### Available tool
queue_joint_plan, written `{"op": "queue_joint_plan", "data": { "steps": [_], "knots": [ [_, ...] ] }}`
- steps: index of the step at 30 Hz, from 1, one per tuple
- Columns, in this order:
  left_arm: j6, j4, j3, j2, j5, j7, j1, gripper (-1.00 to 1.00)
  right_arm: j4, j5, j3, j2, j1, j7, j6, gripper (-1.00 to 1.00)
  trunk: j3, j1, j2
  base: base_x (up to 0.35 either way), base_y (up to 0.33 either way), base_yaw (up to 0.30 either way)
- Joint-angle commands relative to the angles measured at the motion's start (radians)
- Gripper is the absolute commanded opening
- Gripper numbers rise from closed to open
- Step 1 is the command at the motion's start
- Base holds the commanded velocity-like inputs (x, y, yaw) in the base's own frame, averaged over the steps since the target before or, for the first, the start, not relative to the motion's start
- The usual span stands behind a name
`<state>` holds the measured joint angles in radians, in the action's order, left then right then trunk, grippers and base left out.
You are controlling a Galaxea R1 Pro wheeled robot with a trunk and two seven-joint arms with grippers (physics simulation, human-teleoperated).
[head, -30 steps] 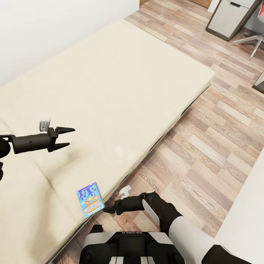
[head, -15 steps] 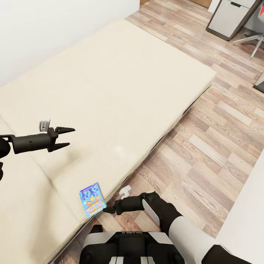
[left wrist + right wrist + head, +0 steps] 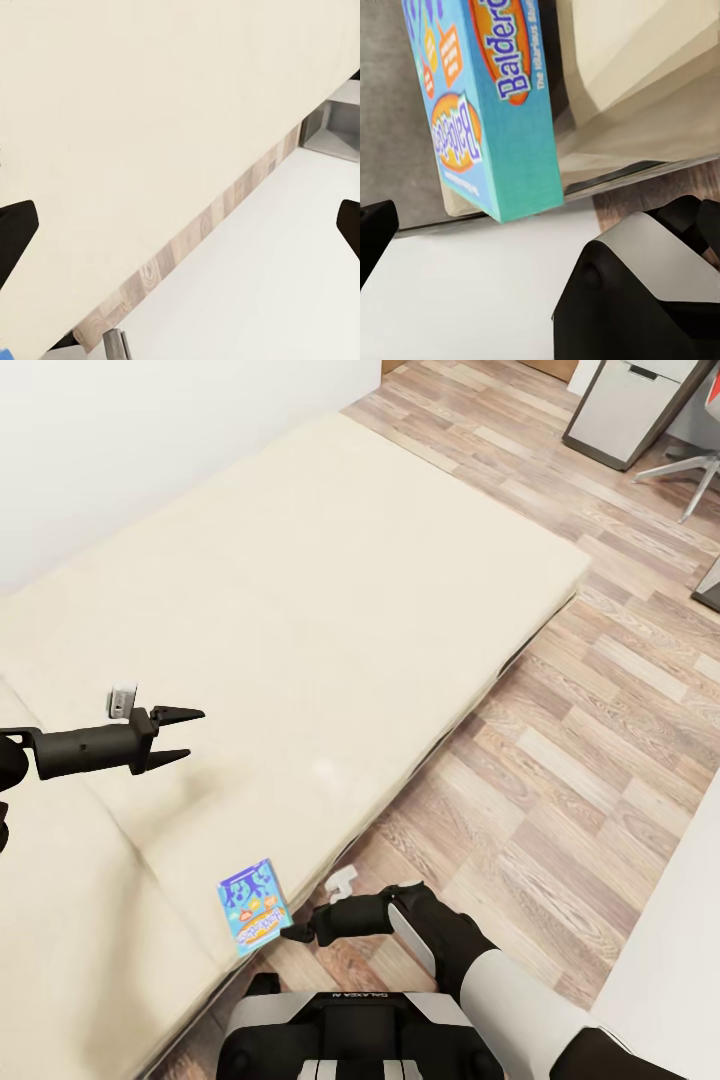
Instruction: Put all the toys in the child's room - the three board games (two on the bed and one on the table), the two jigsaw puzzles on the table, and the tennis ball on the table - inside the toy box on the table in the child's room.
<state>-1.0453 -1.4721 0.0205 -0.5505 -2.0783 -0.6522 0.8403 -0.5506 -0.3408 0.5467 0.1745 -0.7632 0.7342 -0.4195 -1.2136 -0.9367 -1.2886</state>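
Hands: left hand (image 3: 180, 736) spread above bed (image 3: 300, 610); right hand (image 3: 296, 932) low beside blue game (image 3: 251, 906).

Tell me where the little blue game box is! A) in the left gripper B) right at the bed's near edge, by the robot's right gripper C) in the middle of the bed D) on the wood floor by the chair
B: the blue game box lies at the bed's near edge, beside the right gripper.

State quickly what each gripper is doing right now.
Left gripper: open, empty, above the bed.
Right gripper: open, empty; fingers beside the blue board game.
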Motion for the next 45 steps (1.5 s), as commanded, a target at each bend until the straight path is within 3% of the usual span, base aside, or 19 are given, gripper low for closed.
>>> {"op": "queue_joint_plan", "data": {
  "steps": [1, 45],
  "knots": [
    [-0.002, -0.001, 0.001, 0.0, -0.01, -0.01, 0.0, 1.0, 0.0, -0.009, 0.002, 0.0, -0.001, -0.001, -0.009, 1.0, 0.0, 0.0, 0.0, 0.045, 0.054, 0.0],
    [-0.002, -0.001, 0.001, 0.0, -0.011, -0.01, 0.0, 1.0, 0.0, -0.009, 0.001, 0.0, -0.001, -0.001, -0.005, 1.0, 0.0, 0.0, 0.0, 0.003, 0.018, 0.0]
  ]
}}
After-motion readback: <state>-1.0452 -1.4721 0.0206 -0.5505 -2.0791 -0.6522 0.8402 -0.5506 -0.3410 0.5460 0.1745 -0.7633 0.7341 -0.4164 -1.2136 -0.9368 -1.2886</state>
